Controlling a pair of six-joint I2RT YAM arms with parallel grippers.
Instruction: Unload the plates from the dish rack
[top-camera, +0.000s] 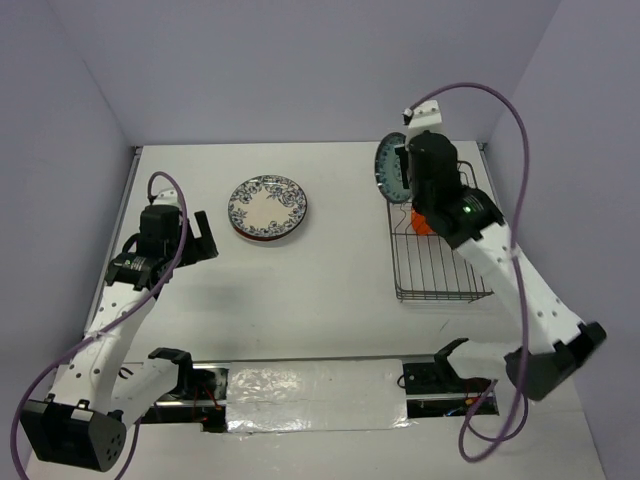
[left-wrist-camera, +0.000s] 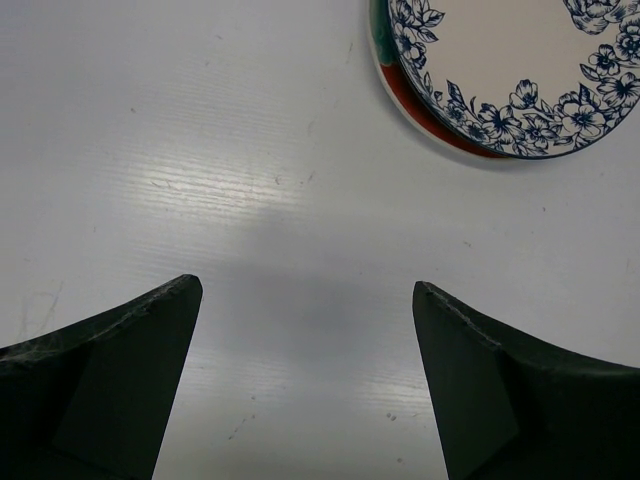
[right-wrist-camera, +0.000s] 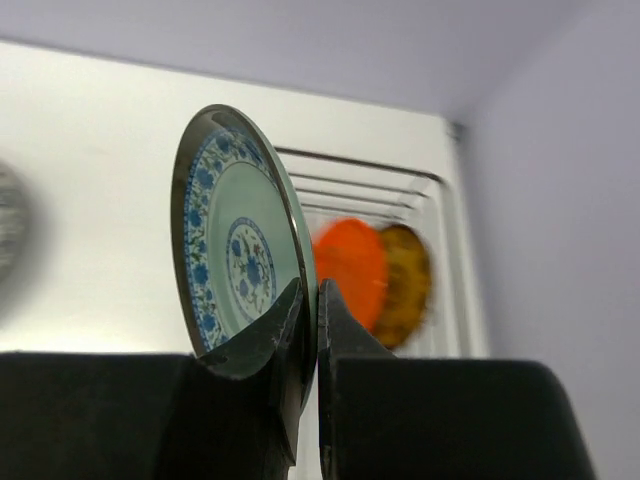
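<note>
1. The right claw (right-wrist-camera: 310, 290) is clamped on the lower rim of a teal plate (right-wrist-camera: 245, 250) with a blue floral pattern, holding it on edge, nearly upright
2. In the top view this teal plate hangs over the 11 o'clock corner of the dish rack (top-camera: 440, 297), which stands on the white worktop (top-camera: 330, 270) at about 3 o'clock
3. Past the held plate, the right wrist view shows an orange plate (right-wrist-camera: 350, 260) and, just beside it at its 3 o'clock, a yellow-brown plate (right-wrist-camera: 405, 280); both stand in the rack and are blurred
4. The left claw (left-wrist-camera: 305, 290) stands wide open and holds nothing, hovering over bare worktop at about 9 o'clock in the top view
5. A white floral plate (top-camera: 267, 207) with a dark-blue rim lies flat at roughly 11 o'clock, stacked on a teal-and-red plate (left-wrist-camera: 440, 132) whose edge peeks out beneath it
6. That stack lies at 2 o'clock from the left claw, apart from its fingers (left-wrist-camera: 120, 350)
</note>
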